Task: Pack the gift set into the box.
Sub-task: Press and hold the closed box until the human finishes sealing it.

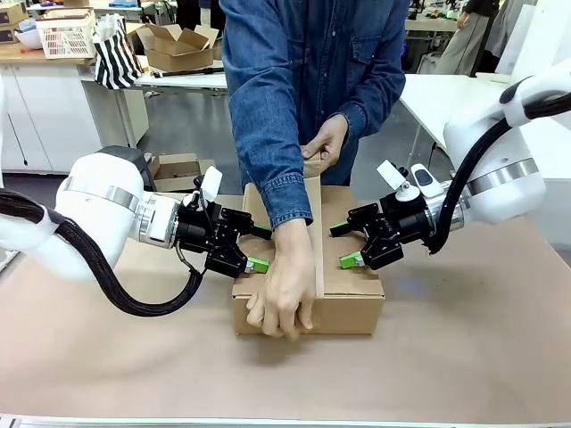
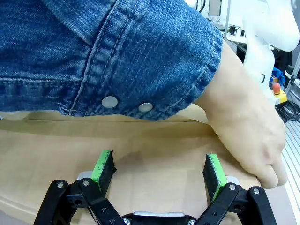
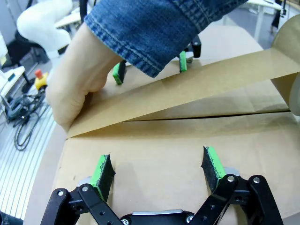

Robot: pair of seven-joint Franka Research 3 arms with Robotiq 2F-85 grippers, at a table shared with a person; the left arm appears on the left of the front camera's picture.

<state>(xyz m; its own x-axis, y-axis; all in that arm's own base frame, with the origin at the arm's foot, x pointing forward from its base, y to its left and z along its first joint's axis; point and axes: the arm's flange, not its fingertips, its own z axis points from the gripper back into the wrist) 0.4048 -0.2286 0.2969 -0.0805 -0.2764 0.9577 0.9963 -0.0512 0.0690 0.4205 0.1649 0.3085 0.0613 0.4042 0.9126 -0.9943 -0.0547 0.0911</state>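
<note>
**Already closed: box being taped on the desk**

Evidently the left tool (image 1: 253, 249) stood with its green pads spread wide, holding nothing, pressed against the left top flap of the box (image 1: 348, 308). The box sat at the middle of the desk (image 1: 464, 357), flaps down, so the gift set was hidden. Between the arms, the person's hand (image 1: 281, 299) pressed brown tape (image 3: 197, 86) over the near edge of the centre seam, while the other hand (image 1: 326, 147) held the strip at the far side. The right tool (image 1: 345, 244) was likewise spread wide and empty on the right flap. The carton looked stiff yet light; its flaps probably give under pressure, so the firm side edges seem the best hold. The desk was smooth and tan; benches and cartons stood behind.
</note>
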